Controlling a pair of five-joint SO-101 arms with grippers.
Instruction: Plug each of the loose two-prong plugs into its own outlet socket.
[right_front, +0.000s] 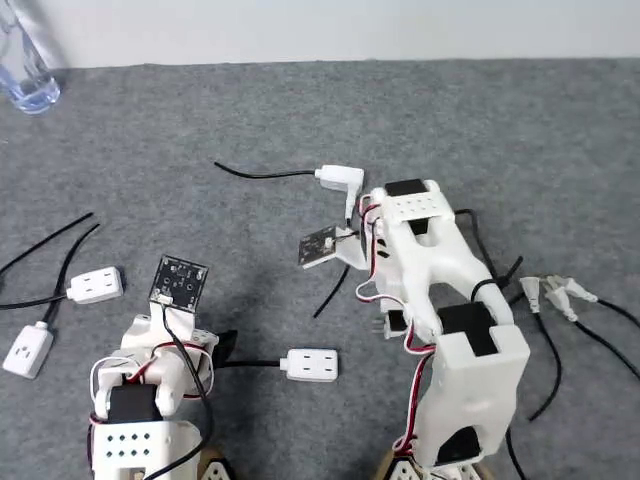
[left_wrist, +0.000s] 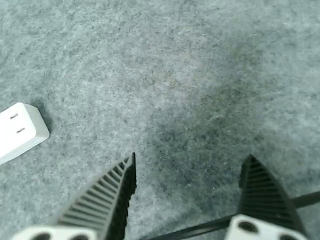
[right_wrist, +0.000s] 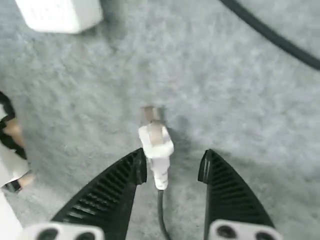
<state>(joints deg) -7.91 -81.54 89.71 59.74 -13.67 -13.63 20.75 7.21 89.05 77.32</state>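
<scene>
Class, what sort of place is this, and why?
Probably a robotics test bench: two white plastic robot arms on a grey felt-like tabletop, with a white rectangular outlet socket and a white two-prong plug.

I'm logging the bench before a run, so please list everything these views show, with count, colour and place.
Table: one, grey felt-like surface, under everything.
Empty outlet sockets: three, white on black cords; two at the left side (the other), one front middle.
Loose plugs: four, white; three at the right side (the other), one mid-table.
Outlet socket with a plug in it: one, white on black cords, far middle.
Clear bottle: one, far left corner.
Arms: two, white, near edge (the other).
Left gripper: black fingers, open over bare table.
Right gripper: black fingers, open around the mid-table plug.
</scene>
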